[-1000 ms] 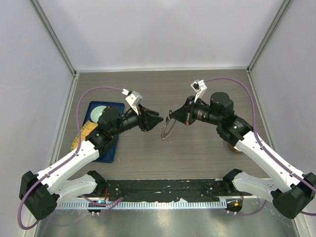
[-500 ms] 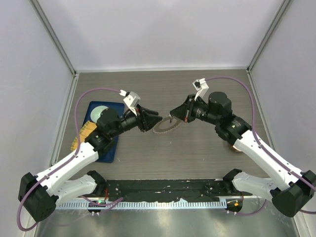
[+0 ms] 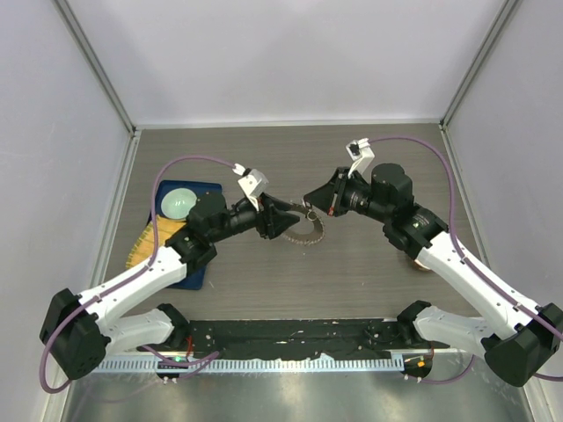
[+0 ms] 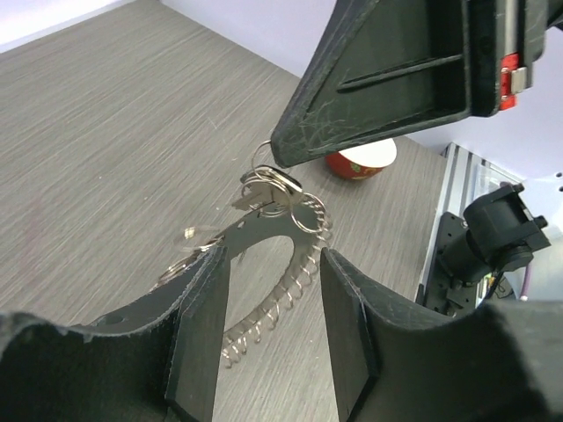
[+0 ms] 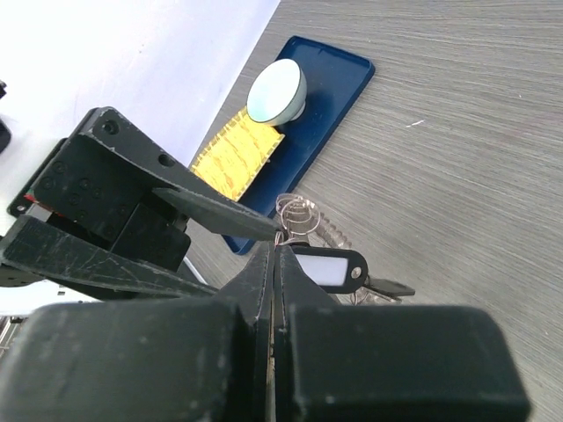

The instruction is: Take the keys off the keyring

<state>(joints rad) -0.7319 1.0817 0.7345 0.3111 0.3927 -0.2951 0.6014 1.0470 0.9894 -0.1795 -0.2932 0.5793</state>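
**Grey-brown ring gripped from the side, no key off yet**

The right hand (image 3: 307,203) is clenched on the upper edge of the keyring (image 3: 304,231), holding it over the middle of the worktop (image 3: 352,281). The left hand (image 4: 268,303) is spread, its fingers (image 4: 201,325) astride the toothed rim without pinching it. The keys (image 5: 380,286) sit bunched just beside the right hand's grip.

I judge this the approach to a first key. Next, the left hand must aim at that bunch and nip one key, which is fine work with both tips nearly touching.

The blue tray (image 3: 204,188) and red cup (image 4: 362,162) lie well aside, and the walls (image 3: 53,132) are distant.
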